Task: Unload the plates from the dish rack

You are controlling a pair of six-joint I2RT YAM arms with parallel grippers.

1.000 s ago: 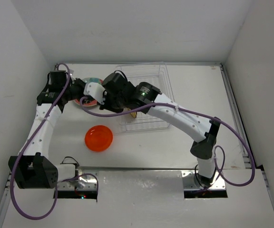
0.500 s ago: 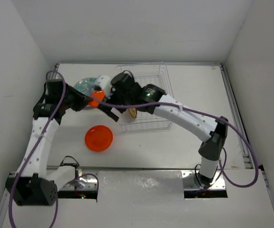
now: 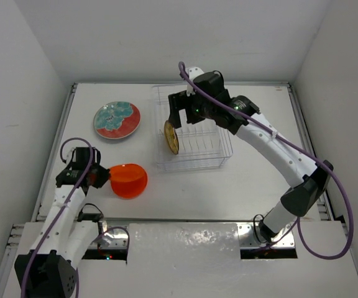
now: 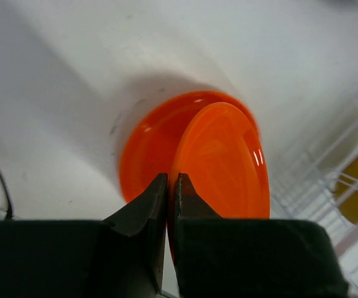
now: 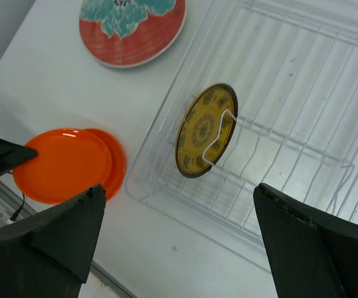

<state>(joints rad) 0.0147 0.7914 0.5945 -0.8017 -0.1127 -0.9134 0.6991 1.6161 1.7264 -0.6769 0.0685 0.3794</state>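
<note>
Left arm has swung back toward its base, the left fingers [image 4: 148, 205] carrying the small orange plate [image 4: 225, 164] from beside the dish rack [image 3: 191, 166] to tilt over the other orange plate [image 4: 151, 149]. Right fingers [image 5: 55, 236] have pulled back above the rack, spread wide, and the red-and-teal plate [image 3: 117, 120] is uncovered.

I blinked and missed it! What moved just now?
The left fingers, pinching a small plain orange plate, swung back toward the near edge and now hold it tilted over the second orange plate on the table. The right fingers pulled away, open, to above the white wire dish rack. The red plate with teal blotches, the second orange plate and the yellow-brown patterned plate in the rack stayed put.
</note>
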